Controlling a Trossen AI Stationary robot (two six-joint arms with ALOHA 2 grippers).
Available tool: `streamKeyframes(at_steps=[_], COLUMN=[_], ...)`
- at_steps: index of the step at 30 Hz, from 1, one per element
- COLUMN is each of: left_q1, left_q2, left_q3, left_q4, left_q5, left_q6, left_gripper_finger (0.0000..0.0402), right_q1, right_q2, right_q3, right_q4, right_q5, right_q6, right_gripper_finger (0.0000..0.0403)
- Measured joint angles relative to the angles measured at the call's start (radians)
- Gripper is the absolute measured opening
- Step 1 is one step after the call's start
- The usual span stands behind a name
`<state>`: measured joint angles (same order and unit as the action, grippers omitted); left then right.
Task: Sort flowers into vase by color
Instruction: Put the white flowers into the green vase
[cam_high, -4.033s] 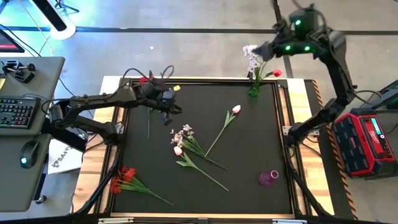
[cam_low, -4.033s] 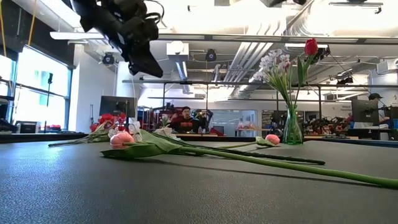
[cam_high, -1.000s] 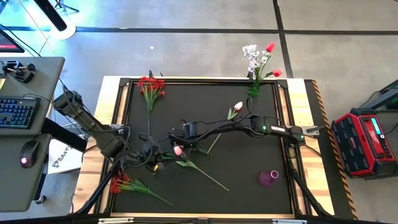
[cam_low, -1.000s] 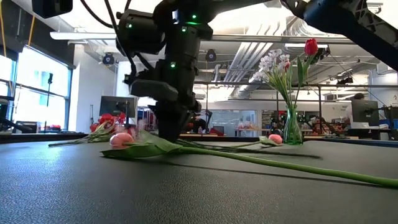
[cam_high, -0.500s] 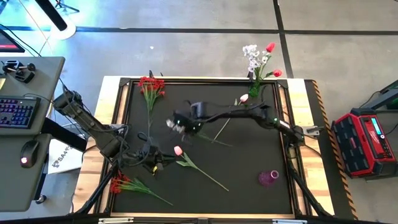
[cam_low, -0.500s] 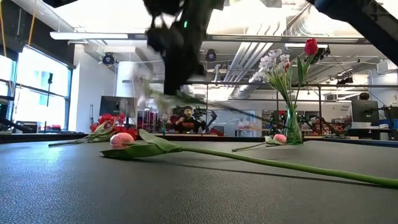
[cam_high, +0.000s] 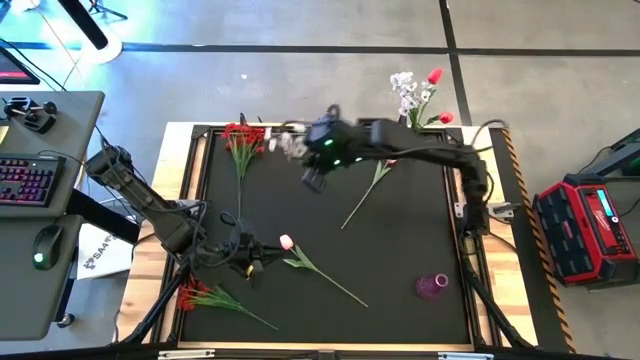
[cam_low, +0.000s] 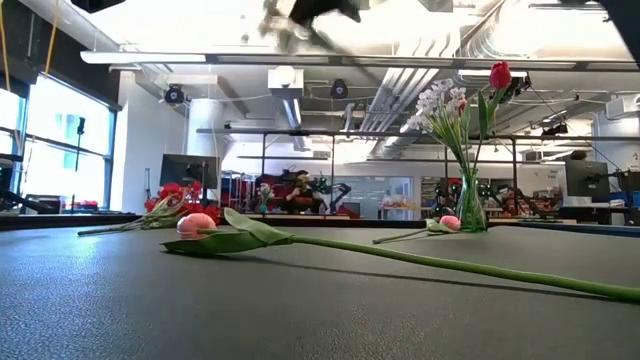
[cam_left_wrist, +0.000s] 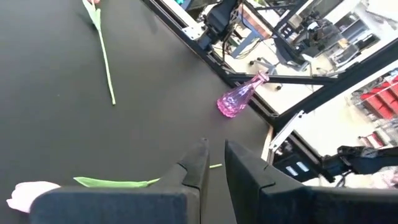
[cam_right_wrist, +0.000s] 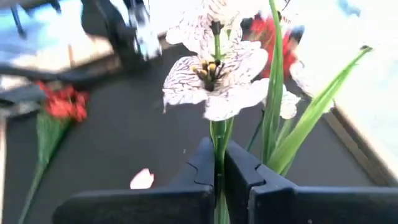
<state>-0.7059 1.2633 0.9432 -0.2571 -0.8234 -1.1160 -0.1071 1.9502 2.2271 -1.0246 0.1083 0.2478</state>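
My right gripper (cam_high: 300, 148) hangs high over the table's far middle part, shut on a sprig of white-lavender blossoms (cam_high: 281, 143). A green vase (cam_high: 408, 146) at the far right edge holds more white-lavender blossoms and red tulips. One pink tulip (cam_high: 287, 242) lies on the mat in the middle. Another pink tulip (cam_high: 372, 182) lies nearer the vase. Red bunches lie at the far left (cam_high: 240, 140) and the near left (cam_high: 196, 293). My left gripper (cam_high: 255, 262) rests low at the near left, its fingers almost together with nothing between them. My right gripper pinches the sprig's green stem (cam_right_wrist: 219, 134) between its two fingers, just below a veined white blossom (cam_right_wrist: 214, 74). The blossoms and green leaves stick out past the fingertips. The sprig is lifted clear of the table.
A pink glass vase (cam_high: 432, 287) stands upright near the table's near right corner, also seen as the pink vase (cam_left_wrist: 235, 101) in the left wrist view. A raised frame (cam_high: 190, 190) borders the black mat. A desk with a keyboard (cam_high: 25, 180) stands to the left.
My right gripper has risen from the middle of the mat and gone toward the far edge, carrying the white-lavender sprig. The sprig lay on the mat beside the pink tulip and now hangs well clear of it. In the low view the gripper has climbed out past the top.
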Motion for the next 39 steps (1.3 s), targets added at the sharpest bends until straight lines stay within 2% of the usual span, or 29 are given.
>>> streamKeyframes(at_steps=[2, 6, 9, 14, 21, 24, 30, 34, 36, 39], left_q1=[0.000, 0.009, 0.024, 0.040, 0.040, 0.053, 0.117, 0.184, 0.237, 0.341], left_q2=[0.002, 0.012, 0.024, 0.071, 0.151, 0.177, 0.191, 0.192, 0.192, 0.192], left_q3=[0.000, 0.000, 0.000, 0.000, 0.000, 0.000, -0.001, -0.001, -0.001, -0.001], left_q4=[-0.002, -0.010, -0.001, 0.029, 0.075, 0.091, 0.114, 0.150, 0.176, 0.236], left_q5=[-0.005, -0.031, -0.035, -0.033, -0.024, -0.024, -0.025, -0.003, 0.065, 0.251], left_q6=[0.001, 0.007, 0.021, 0.021, 0.022, 0.063, 0.164, 0.296, 0.375, 0.513], left_gripper_finger=[0.0037, 0.0037, 0.0037, 0.0037, 0.0037, 0.0037, 0.0037, 0.0037, 0.0037, 0.0037], right_q1=[0.000, -0.007, -0.030, -0.069, -0.137, -0.140, -0.164, -0.220, -0.258, -0.321], right_q2=[-0.062, -0.168, -0.237, -0.361, -0.478, -0.557, -0.794, -0.919, -0.965, -1.019], right_q3=[0.001, 0.003, 0.003, 0.002, -0.005, -0.120, -0.574, -0.761, -0.814, -0.860], right_q4=[0.009, -0.043, -0.067, -0.029, 0.025, 0.113, 0.531, 0.618, 0.623, 0.648], right_q5=[0.041, 0.221, 0.282, 0.280, 0.213, 0.245, 0.204, 0.244, 0.262, 0.266], right_q6=[-0.022, -0.074, -0.081, -0.096, -0.118, -0.124, -0.113, -0.138, -0.147, -0.173], right_gripper_finger=[0.0000, 0.0000, 0.0000, 0.0000, 0.0000, 0.0000, 0.0000, 0.0000, 0.0000, 0.0000])
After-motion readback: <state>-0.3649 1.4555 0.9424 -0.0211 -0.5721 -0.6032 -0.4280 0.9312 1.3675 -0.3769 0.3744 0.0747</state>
